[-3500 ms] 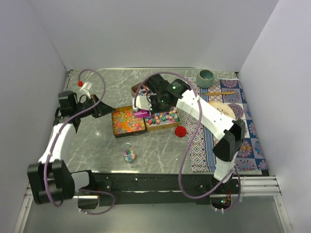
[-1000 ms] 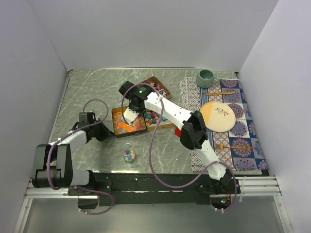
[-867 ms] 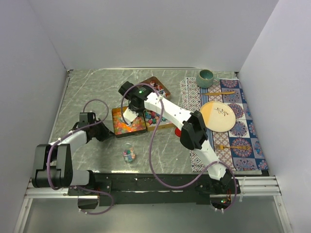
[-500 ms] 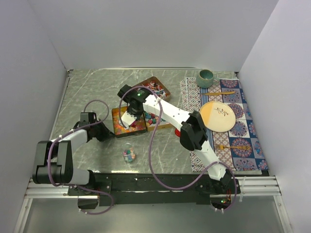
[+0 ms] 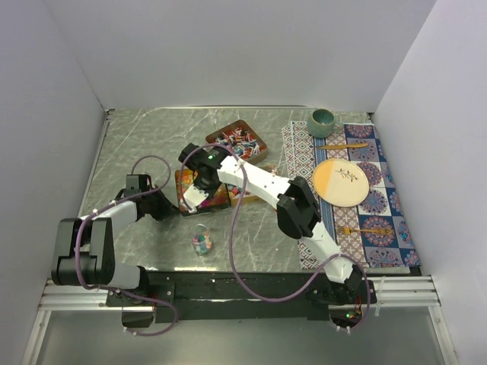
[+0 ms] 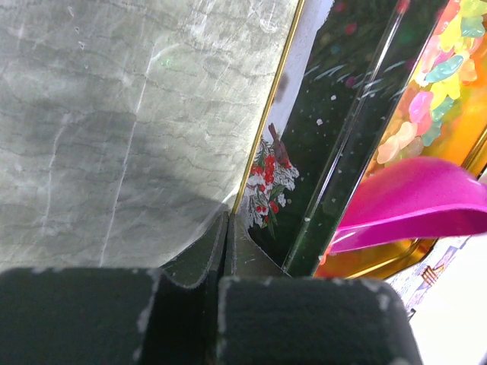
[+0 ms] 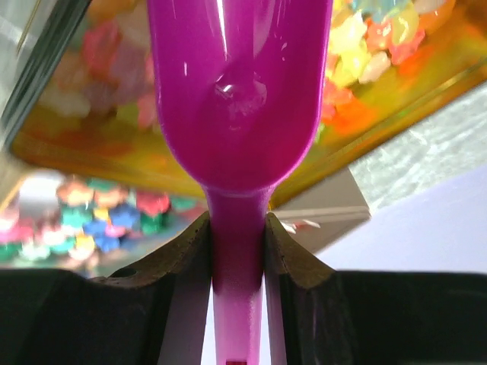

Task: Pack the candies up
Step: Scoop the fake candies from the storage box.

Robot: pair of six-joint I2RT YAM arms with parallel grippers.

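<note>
The jelly candies (image 5: 209,199) fill a dark green tin (image 6: 327,129); they also show in the left wrist view (image 6: 434,84) and the right wrist view (image 7: 365,46). My right gripper (image 5: 196,193) (image 7: 237,236) is shut on the handle of the purple scoop (image 7: 236,91), whose bowl hangs low over the jelly candies. The scoop also shows in the left wrist view (image 6: 426,201). My left gripper (image 5: 165,207) (image 6: 224,228) is shut, with its tips against the tin's left outer wall. A small jar (image 5: 201,241) holds some candies. Wrapped candies (image 5: 237,141) lie in a far tin.
A tin of pastel candies (image 7: 91,220) sits right of the jelly tin, mostly under my right arm. On the patterned placemat (image 5: 380,220) at the right are a green mug (image 5: 323,119), a plate (image 5: 341,181), a knife (image 5: 346,144) and a fork (image 5: 358,230). The red lid is hidden.
My right gripper has carried the scoop leftward and nearer, from the pastel tin to over the jelly tin. My left gripper came down to the tin's left wall, then stayed.
</note>
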